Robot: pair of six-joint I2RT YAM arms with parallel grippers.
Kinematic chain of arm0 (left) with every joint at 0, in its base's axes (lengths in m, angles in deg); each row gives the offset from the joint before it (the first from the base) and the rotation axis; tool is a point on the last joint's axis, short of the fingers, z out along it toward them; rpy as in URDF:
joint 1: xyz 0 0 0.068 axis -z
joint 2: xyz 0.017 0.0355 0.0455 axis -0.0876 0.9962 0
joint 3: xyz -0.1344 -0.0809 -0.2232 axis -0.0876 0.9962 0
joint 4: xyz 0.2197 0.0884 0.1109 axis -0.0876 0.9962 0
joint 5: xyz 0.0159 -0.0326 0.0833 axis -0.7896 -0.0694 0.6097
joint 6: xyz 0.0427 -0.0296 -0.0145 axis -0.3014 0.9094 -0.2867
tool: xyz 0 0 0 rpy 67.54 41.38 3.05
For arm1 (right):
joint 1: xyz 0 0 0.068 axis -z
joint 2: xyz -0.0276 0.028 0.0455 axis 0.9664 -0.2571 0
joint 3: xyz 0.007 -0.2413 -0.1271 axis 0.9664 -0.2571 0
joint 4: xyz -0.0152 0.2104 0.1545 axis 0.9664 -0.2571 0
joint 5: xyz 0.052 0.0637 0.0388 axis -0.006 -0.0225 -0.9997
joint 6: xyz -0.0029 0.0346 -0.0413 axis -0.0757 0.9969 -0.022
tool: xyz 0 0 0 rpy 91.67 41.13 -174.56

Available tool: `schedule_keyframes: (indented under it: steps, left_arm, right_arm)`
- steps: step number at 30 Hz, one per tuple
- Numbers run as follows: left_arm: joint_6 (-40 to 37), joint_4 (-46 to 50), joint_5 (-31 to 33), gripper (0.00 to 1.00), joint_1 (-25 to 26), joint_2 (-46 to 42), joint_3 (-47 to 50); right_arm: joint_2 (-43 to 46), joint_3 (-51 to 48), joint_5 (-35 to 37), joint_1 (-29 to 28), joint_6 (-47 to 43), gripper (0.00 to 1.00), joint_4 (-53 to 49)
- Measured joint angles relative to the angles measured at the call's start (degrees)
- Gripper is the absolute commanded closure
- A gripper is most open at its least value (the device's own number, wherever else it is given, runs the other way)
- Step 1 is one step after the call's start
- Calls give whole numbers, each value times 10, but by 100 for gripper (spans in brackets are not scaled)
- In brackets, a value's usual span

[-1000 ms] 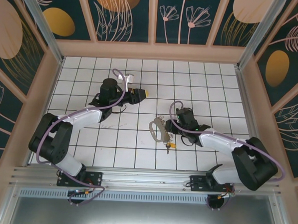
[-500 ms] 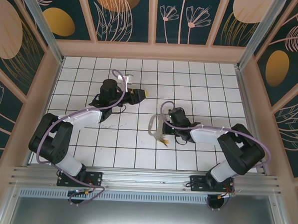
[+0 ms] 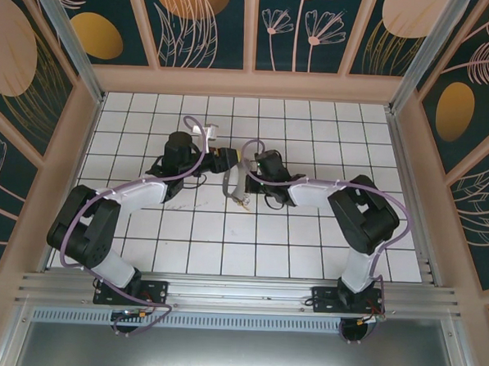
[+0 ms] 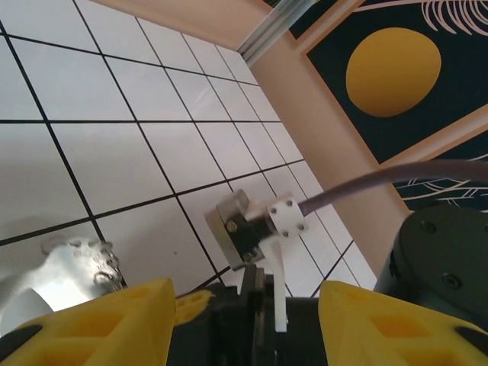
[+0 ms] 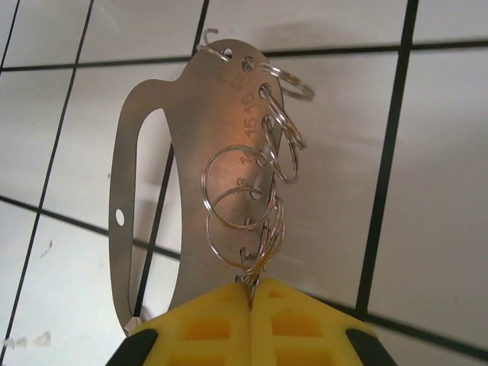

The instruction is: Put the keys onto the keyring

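I see a silver keyring [image 5: 217, 122] and yellow fingers [image 5: 202, 328]. The table [image 3: 307, 244] is white, gridded black, and the walls [image 3: 195, 25] are teal and gold.

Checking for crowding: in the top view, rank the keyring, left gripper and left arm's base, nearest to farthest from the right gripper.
1. keyring, pinched in the jaws of the right gripper, mid-table.
2. left gripper, just beyond, slightly left.
3. left arm's base, near edge, far left.
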Motion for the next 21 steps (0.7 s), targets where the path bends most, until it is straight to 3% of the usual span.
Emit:
schedule_keyframes:
  steps: [5, 11, 21]
  left_arm:
    - [-1, 1, 2, 47, 0, -7, 5]
    - [-24, 11, 17, 44, 0, -40, 1]
    - [-77, 22, 25, 42, -3, -48, -21]
  right_arm:
    - [18, -20, 35, 0, -19, 100, 44]
    - [150, -120, 87, -1, -54, 100, 114]
    - [241, -127, 109, 5, -129, 100, 150]
